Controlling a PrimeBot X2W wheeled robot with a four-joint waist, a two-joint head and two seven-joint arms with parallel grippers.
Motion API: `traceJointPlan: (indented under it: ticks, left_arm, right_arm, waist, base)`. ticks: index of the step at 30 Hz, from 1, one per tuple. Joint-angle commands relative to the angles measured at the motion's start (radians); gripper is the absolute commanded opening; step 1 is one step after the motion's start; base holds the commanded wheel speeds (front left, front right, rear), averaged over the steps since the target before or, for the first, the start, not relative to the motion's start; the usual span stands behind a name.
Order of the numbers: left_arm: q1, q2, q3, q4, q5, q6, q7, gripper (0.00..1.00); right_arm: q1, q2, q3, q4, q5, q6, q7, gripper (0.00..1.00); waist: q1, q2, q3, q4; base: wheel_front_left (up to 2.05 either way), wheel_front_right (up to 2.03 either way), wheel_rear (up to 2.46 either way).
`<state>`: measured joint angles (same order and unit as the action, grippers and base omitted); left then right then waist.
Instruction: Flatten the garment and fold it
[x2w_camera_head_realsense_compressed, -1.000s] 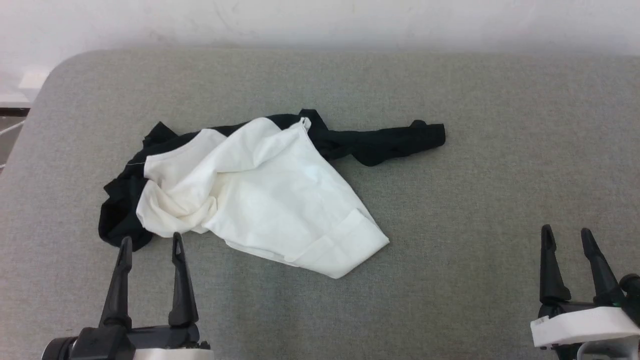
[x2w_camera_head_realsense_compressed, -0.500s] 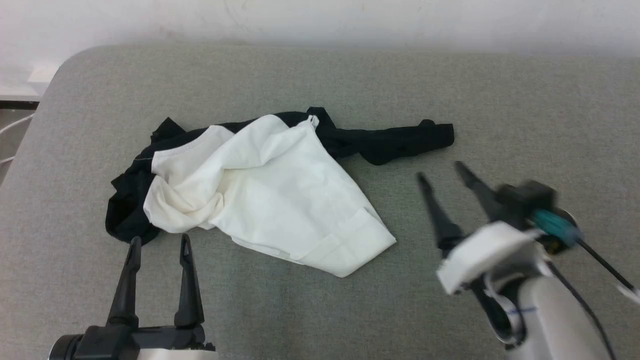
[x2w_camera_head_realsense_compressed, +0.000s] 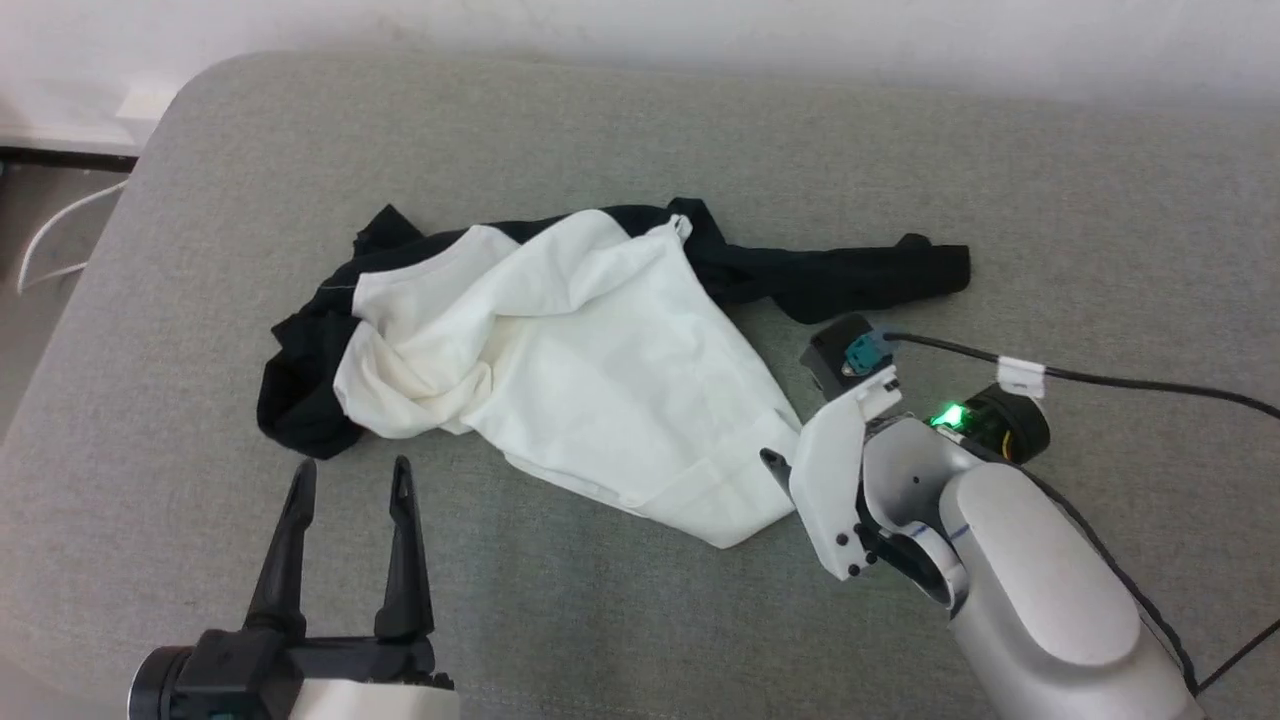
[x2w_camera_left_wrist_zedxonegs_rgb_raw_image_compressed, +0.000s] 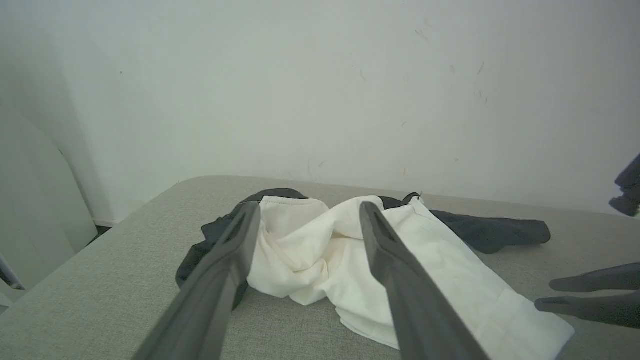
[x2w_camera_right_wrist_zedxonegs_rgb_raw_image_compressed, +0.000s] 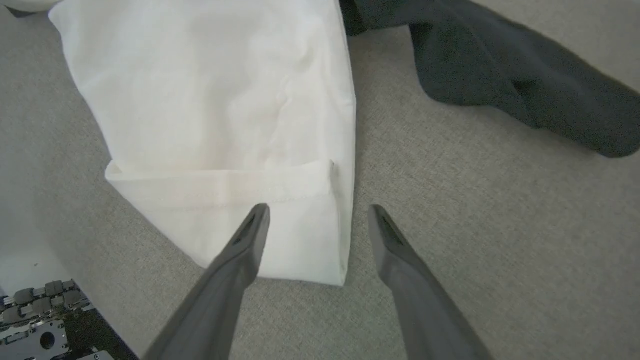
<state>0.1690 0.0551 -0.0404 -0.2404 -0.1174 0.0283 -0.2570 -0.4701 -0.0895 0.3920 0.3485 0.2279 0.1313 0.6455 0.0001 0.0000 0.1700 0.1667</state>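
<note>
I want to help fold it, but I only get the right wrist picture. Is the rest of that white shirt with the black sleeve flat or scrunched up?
Observer: Scrunched. The head view shows the soft white shirt with black sleeves lying crumpled on the grey fabric surface, folds heaped at its left end.
Operator: Where's the other arm?
Observer: The left gripper hovers just short of that heaped end, jaws open, holding nothing.
Operator: Is there another sleeve?
Observer: Yes, a second black sleeve is wadded partly under the white body on the left.
</note>
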Motion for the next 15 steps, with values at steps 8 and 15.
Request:
traceJointPlan:
  ticks: [8, 15]
  left_arm:
    - [-0.040, -0.005, -0.029, 0.020, -0.028, 0.007, -0.005, 1.00]
    - [-0.057, -0.005, -0.048, 0.036, -0.044, 0.006, -0.005, 1.00]
  right_arm:
    - [-0.063, 0.002, 0.043, 0.172, -0.012, -0.001, 0.036, 1.00]
    - [-0.080, 0.022, -0.008, 0.311, -0.056, -0.001, -0.029, 0.00]
  waist:
    - [-0.0001, 0.0000, 0.019, 0.040]
    - [-0.0001, 0.0000, 0.029, 0.063]
  base:
    - [0.00, 0.00, 0.00]
    - [0.00, 0.00, 0.00]
